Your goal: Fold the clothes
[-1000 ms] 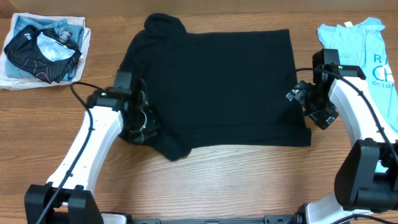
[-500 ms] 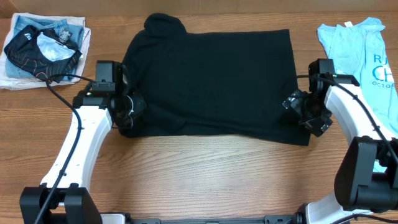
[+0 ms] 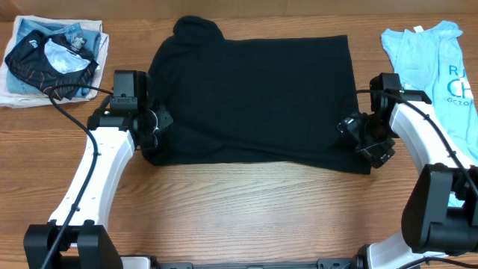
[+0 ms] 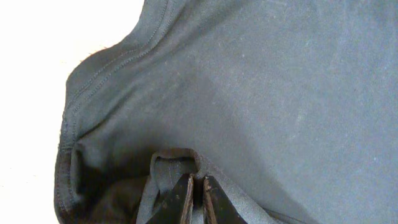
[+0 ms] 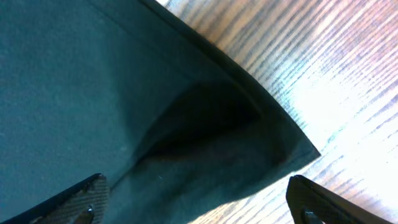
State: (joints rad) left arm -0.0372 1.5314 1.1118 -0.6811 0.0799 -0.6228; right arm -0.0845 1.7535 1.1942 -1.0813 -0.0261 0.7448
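Note:
The black T-shirt (image 3: 254, 97) lies spread flat across the middle of the wooden table (image 3: 246, 217), collar end at the back left. My left gripper (image 3: 155, 123) is at the shirt's left edge. In the left wrist view it (image 4: 197, 193) is shut on a small raised fold of the dark fabric (image 4: 249, 81). My right gripper (image 3: 361, 142) hangs over the shirt's front right corner. In the right wrist view its jaws (image 5: 199, 202) stand wide open on either side of that corner (image 5: 93, 93), with nothing pinched.
At the back left lies a pile with a smaller black garment with orange lines (image 3: 52, 60). A light blue printed T-shirt (image 3: 433, 60) lies at the far right, close behind my right arm. Bare wood runs along the front edge.
My left gripper moved back and to the left with the fabric, pulling in the part that stuck out at the front left. My right gripper shifted slightly left over the shirt's corner.

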